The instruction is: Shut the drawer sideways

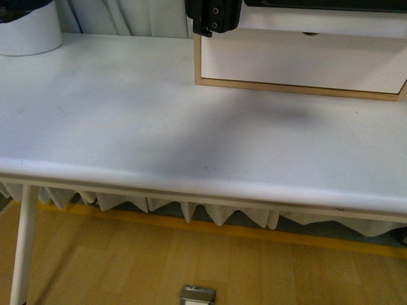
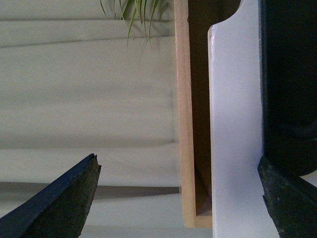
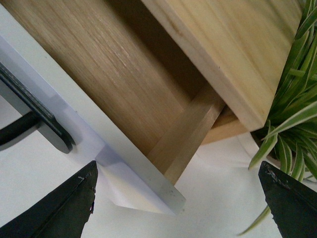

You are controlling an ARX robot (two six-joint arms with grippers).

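Note:
The drawer's white front [image 2: 235, 129] has a half-round notch in one edge and a long black bar handle [image 2: 287, 74]. It stands out from the light-wood box frame [image 2: 183, 124] with a dark gap between them. My left gripper [image 2: 178, 168] is open, with the frame edge and drawer front between its fingertips [image 2: 91, 171]. My right gripper [image 3: 178, 171] is open at the other end, over the front's corner [image 3: 143, 186] and the exposed wooden drawer side [image 3: 114, 74]. In the front view the box [image 1: 299, 86] stands at the back right, with a black gripper part [image 1: 213, 16] at its left corner.
The white table [image 1: 146, 127] spreads in front of the box. A white pot [image 1: 28, 28] stands at the back left. A striped green plant [image 3: 292, 99] is close beside the box on the right gripper's side. Pale curtains [image 2: 84, 89] hang behind.

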